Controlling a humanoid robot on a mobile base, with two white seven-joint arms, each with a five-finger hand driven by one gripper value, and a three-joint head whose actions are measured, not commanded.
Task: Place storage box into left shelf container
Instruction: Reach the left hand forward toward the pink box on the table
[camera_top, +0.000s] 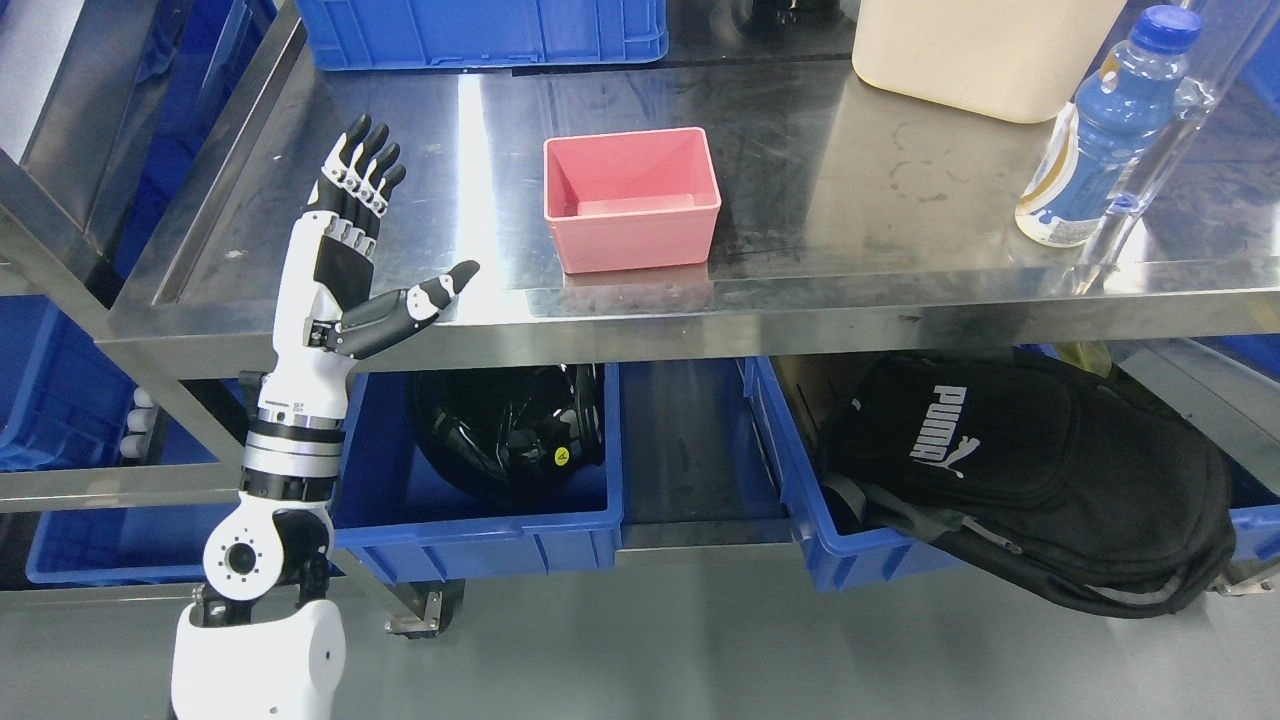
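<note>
A pink storage box (630, 198), open-topped and empty, stands upright on the steel shelf top (860, 230) near its front edge. My left hand (385, 235) is raised at the front left edge of the shelf, fingers straight and spread, thumb out toward the box. It holds nothing and is a hand's width left of the box. On the lower level, the left blue container (480, 520) holds a black helmet (510, 425). The right hand is not in view.
A blue bottle (1100, 130) stands at the front right of the top, a cream container behind it. A blue bin (480, 30) sits at the back. A black backpack (1040, 480) fills the lower right blue bin (830, 560).
</note>
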